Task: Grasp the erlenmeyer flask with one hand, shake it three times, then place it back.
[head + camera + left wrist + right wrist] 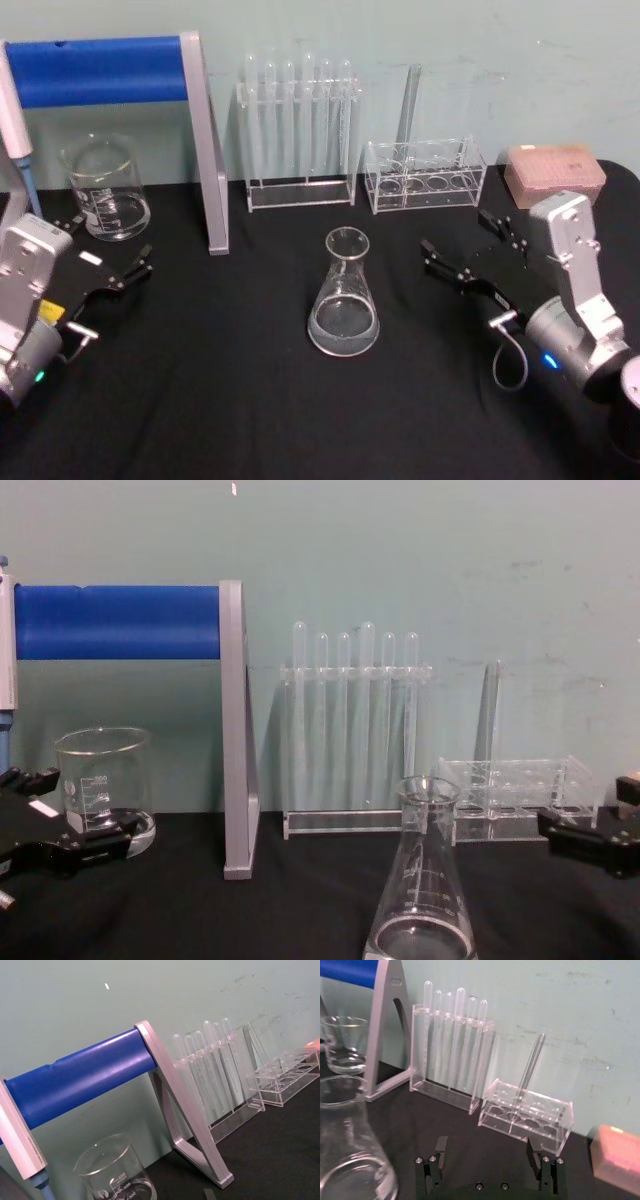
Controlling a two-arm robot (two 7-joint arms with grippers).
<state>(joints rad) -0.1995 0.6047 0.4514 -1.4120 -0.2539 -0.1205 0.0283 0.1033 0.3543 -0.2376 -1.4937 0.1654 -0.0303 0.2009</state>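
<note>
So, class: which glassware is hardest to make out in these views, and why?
Head view: the test tubes fade into the pale wall, while the erlenmeyer flask stands out on the black cloth. Right wrist view: the flask is close, cut off at the edge and soft. Chest view: the single tube is faint.

Pale green wall [450,40] with faint scuffs behind the setup, table [230,400] draped in black cloth, even indoor light, soft reflections on the wall

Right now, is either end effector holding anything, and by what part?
Nothing is held. The flask stands free on the table between the open left end effector and the open right end effector.
</note>
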